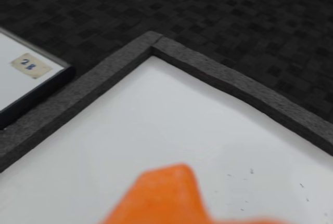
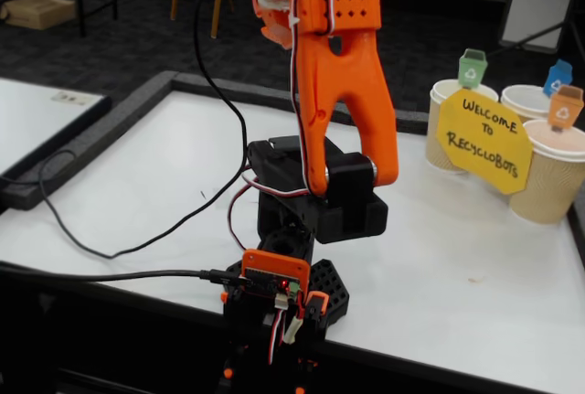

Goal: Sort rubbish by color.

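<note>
No rubbish lies on the table in either view. Three paper cups stand at the back right of the white table in the fixed view, tagged with a green bin label, a blue one and an orange one. My orange arm is raised high, and its upper end runs out of the top of the fixed view. In the wrist view only one blurred orange finger shows at the bottom edge, above the bare white table. Something white and crumpled seems to be pinched in the gripper, and the shut jaws show at the top of the fixed view.
A yellow sign reading "Welcome to Recyclobots" leans on the cups. A grey foam border frames the table, with dark carpet beyond. A second white board lies to the left. Black cables trail over the table's left side.
</note>
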